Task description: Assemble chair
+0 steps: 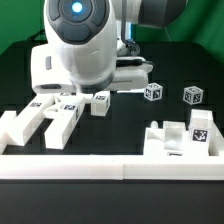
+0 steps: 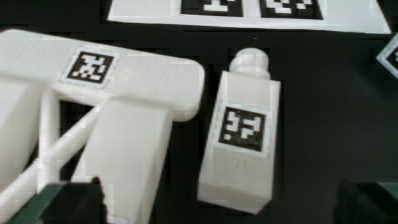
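Note:
The chair lies as loose white tagged parts on the black table. In the wrist view a broad white part with branching legs lies beside a narrow white bar with a rounded peg end. My gripper hangs open over them, one dark finger above the broad part and the other at the far side. The bar's flat end lies between the fingers, untouched. In the exterior view the arm stands over the left cluster of parts and hides the fingers.
Two small tagged cubes sit toward the back on the exterior view's right. A slotted white plate lies in front of them. A small block sits near the middle. A white border rail runs along the front. The marker board lies beyond the bar.

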